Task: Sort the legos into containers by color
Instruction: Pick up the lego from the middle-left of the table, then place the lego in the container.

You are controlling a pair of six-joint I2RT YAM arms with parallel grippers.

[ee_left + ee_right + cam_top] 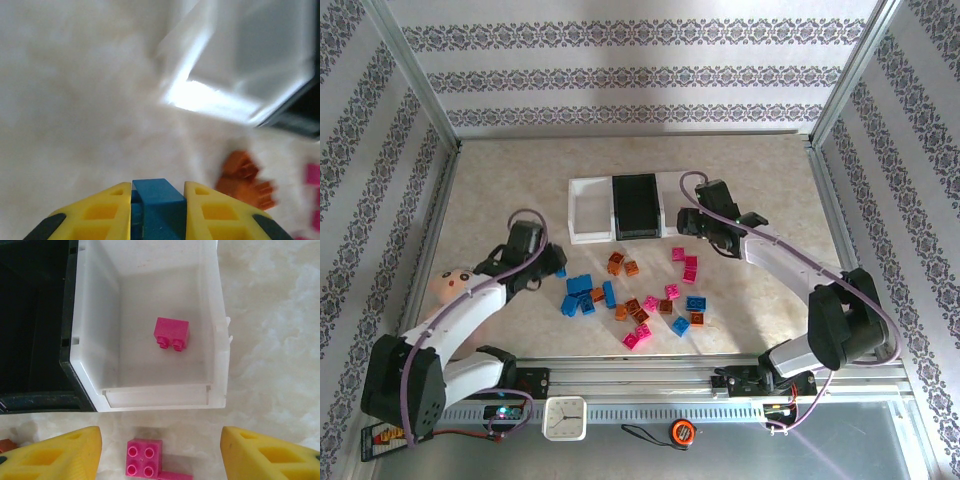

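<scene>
My left gripper [558, 262] hangs left of the pile, shut on a blue lego [157, 205] wedged between its yellow fingers [100, 215]. Ahead of it lie orange legos [245, 180] and the left white container [250, 55]. The right gripper [160, 452] is open over the table just in front of the right white container [95, 340], with a pink lego [145, 462] lying on the table below its fingers. One pink lego [172, 333] rests inside that container. The black container [636, 205] stands in the middle of the row. Blue [582, 293], orange [622, 264] and pink legos [685, 265] are scattered mid-table.
A doll with a pale peach face [455, 285] lies beside the left arm. A small white clock [564, 418] sits on the front rail. Aluminium frame posts and patterned walls close in the table on three sides.
</scene>
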